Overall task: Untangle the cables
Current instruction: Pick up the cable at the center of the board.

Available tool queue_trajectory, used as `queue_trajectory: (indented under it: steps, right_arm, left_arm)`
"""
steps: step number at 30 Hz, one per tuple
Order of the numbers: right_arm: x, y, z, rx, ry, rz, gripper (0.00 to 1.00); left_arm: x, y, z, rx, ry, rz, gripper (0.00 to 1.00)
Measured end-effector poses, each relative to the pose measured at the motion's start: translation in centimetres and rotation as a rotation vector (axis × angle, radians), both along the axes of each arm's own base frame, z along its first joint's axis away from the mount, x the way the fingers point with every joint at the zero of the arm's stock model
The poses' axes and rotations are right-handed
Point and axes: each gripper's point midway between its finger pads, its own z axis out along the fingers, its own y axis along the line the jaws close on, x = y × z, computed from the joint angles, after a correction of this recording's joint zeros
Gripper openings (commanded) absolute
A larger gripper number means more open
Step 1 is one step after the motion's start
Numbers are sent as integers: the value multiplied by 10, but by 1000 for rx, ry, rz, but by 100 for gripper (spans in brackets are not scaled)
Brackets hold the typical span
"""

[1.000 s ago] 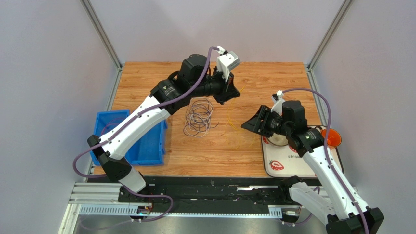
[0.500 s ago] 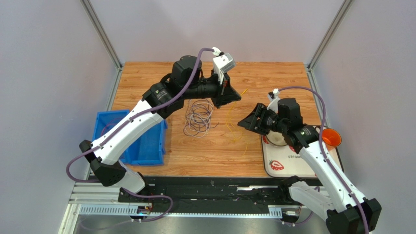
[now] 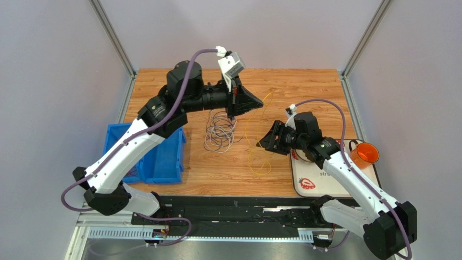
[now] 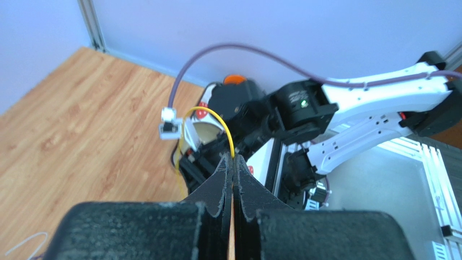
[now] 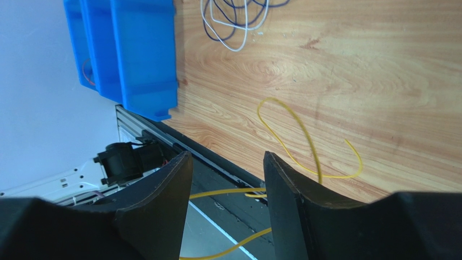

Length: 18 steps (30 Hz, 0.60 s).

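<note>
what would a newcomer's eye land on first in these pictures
Probably the yellow cable pinched in the shut left gripper, held above mid-table and trailing down to a loop on the table. The right gripper faces it, open jaws either side of that cable. A loose bundle of white and dark cables lies near a blue bin on the left.

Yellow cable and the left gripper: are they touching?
Touching. In the left wrist view the yellow cable runs straight into the shut tips of the left gripper, pinched there.
</note>
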Motion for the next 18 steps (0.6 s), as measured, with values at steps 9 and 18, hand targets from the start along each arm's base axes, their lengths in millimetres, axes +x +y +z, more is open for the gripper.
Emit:
queue_trajectory:
  steps: [9, 18]
  right_arm:
    - [-27, 4, -46, -72, 79, 30, 53]
    - [-26, -8, -28, -116, 40, -8, 56]
  left_arm:
    - [-1, 39, 64, -114, -150, 142, 0]
    - [21, 81, 92, -117, -242, 380, 0]
